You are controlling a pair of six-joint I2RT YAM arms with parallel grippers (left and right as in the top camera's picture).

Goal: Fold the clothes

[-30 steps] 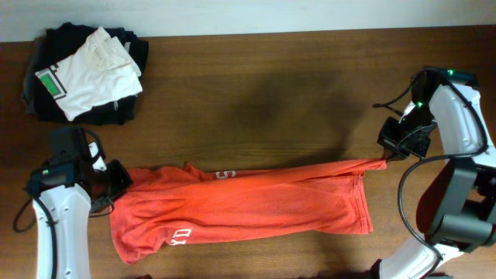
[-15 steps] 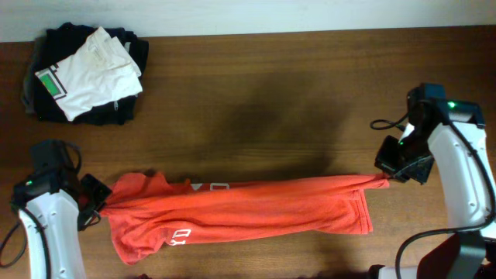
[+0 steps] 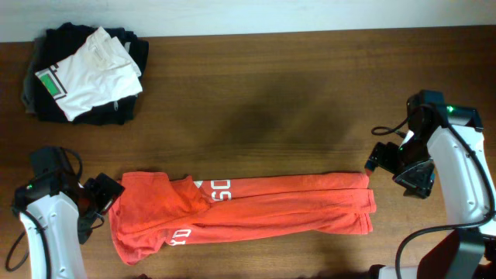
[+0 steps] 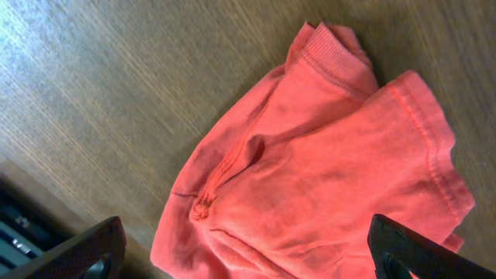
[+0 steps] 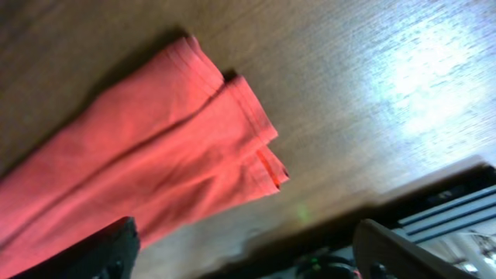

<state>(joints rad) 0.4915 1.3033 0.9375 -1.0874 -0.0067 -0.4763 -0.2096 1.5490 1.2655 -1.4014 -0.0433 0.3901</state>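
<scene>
The clothes, a red-orange T-shirt (image 3: 271, 208), lie on the table as a long band running left to right, with white letters (image 3: 219, 188) showing near the left end. My left gripper (image 3: 99, 205) is open at the band's left end. In the left wrist view its fingers (image 4: 85, 249) stand wide apart over the bunched sleeve and collar (image 4: 325, 155), gripping nothing. My right gripper (image 3: 386, 172) is open just off the right end. The right wrist view shows the layered hem (image 5: 155, 147) lying free ahead of the spread fingers (image 5: 105, 252).
A pile of black folded garments (image 3: 43, 101) with a white garment (image 3: 89, 70) bearing a green patch on top sits at the back left corner. Bare brown wood (image 3: 271, 101) stretches behind the shirt. The table's front edge runs close below it.
Both grippers have opened and let go of the shirt's ends. The stretched band has dropped flat on the table, its left end spreading out. The right gripper has drawn back slightly.
</scene>
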